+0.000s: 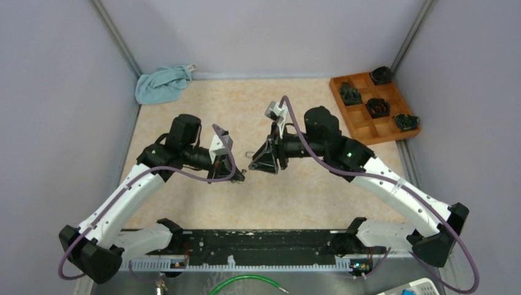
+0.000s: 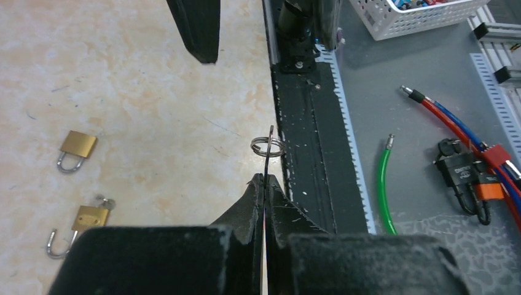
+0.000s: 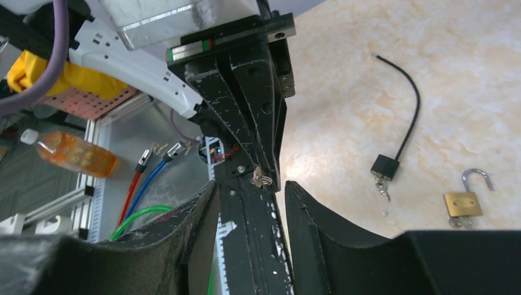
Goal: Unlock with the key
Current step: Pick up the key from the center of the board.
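Note:
My left gripper (image 2: 264,178) is shut on a thin key (image 2: 268,157), seen edge-on, with its ring (image 2: 268,145) hanging just past the fingertips. In the right wrist view that key and ring (image 3: 261,178) show at the left gripper's tip, right in front of my right gripper (image 3: 250,185), which is open and holds nothing. In the top view the left gripper (image 1: 238,174) and the right gripper (image 1: 259,161) meet tip to tip above mid-table. Two brass padlocks (image 2: 78,149) (image 2: 80,224) lie on the table. A black cable padlock (image 3: 385,167) has a key in it.
A brass padlock (image 3: 462,203) with its shackle open lies beside the cable lock. A wooden tray (image 1: 362,126) of dark pieces sits back right and a blue cloth (image 1: 161,85) back left. The black base rail (image 2: 313,153) runs along the near table edge.

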You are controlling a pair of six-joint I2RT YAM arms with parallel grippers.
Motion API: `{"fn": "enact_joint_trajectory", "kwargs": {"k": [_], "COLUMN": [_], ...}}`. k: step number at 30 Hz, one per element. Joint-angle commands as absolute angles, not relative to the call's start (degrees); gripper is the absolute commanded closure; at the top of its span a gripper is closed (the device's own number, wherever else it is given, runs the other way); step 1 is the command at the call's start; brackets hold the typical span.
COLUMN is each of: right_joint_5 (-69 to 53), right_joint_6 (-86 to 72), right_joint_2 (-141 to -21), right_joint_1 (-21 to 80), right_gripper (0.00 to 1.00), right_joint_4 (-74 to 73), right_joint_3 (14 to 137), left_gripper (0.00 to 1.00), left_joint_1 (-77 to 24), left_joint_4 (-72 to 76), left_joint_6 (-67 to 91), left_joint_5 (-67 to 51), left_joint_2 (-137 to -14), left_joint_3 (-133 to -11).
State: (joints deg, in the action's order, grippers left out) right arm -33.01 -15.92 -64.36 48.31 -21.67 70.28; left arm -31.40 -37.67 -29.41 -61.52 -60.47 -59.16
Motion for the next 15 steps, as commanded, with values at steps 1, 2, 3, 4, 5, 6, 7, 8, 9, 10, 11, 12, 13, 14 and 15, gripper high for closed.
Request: {"fn": "enact_joint_trajectory", "kwargs": {"k": [1,2,3,4,5,6,7,8,9,10,11,12,13,14,15], "right_joint_5": [-40.27,-39.74,-39.35,-39.23,-39.02,-38.95,-39.01,-39.33,-39.79,-40.29,-40.63,-40.46,-39.8,-38.86,-37.94], "right_joint_6": [-14.15,-14.15,-14.23,-14.42,-14.76,-15.0,-15.03,-14.98,-14.8,-14.46,-13.78,-13.05,-12.63,-12.25,-12.07], "right_joint_2": [-63.26,-63.27,-63.42,-63.54,-63.61,-63.77,-63.97,-64.15,-64.47,-64.79,-65.1,-65.24,-65.26,-65.3,-65.37], "right_joint_1": [48.38,48.4,48.4,48.41,48.54,48.78,49.18,49.64,50.01,50.51,50.84,51.19,51.66,52.13,52.65], "right_gripper": [0.54,0.54,0.53,0.53,0.53,0.53,0.55,0.57,0.58,0.59,0.59,0.59,0.58,0.57,0.56], "right_joint_4": [-9.23,-8.31,-7.55,-6.56,-5.48,-4.51,-3.74,-3.32,-3.17,-3.33,-3.91,-4.53,-4.72,-4.65,-4.31], "right_joint_3": [66.04,65.22,64.57,63.86,63.19,62.48,62.01,61.75,61.75,61.78,61.97,62.12,62.02,61.78,61.37], "left_gripper": [1.0,1.0,1.0,1.0,1.0,1.0,1.0,1.0,1.0,1.0,1.0,1.0,1.0,1.0,1.0], "left_joint_1": [-31.48,-31.47,-31.49,-31.49,-31.53,-31.5,-31.51,-31.49,-31.47,-31.47,-31.52,-31.49,-31.48,-31.47,-31.47], "left_joint_4": [-44.12,-45.0,-46.3,-47.05,-47.65,-48.26,-49.0,-49.8,-50.5,-51.5,-52.07,-53.18,-53.82,-54.3,-54.73], "left_joint_6": [-30.48,-29.87,-29.85,-29.75,-29.54,-29.67,-29.67,-29.82,-29.91,-30.0,-30.13,-30.4,-30.47,-30.46,-30.49], "left_joint_5": [-64.89,-64.83,-64.97,-65.18,-65.15,-65.07,-65.04,-64.87,-64.68,-64.36,-64.02,-63.66,-63.14,-62.81,-62.5], "left_joint_2": [-61.34,-61.71,-62.09,-62.4,-62.79,-63.1,-63.47,-63.91,-64.36,-65.07,-65.4,-66.05,-66.75,-67.26,-67.65], "left_joint_3": [-61.61,-61.8,-62.17,-62.47,-62.83,-63.09,-63.49,-63.83,-64.22,-64.6,-65.01,-65.56,-66.01,-66.36,-66.65]}}
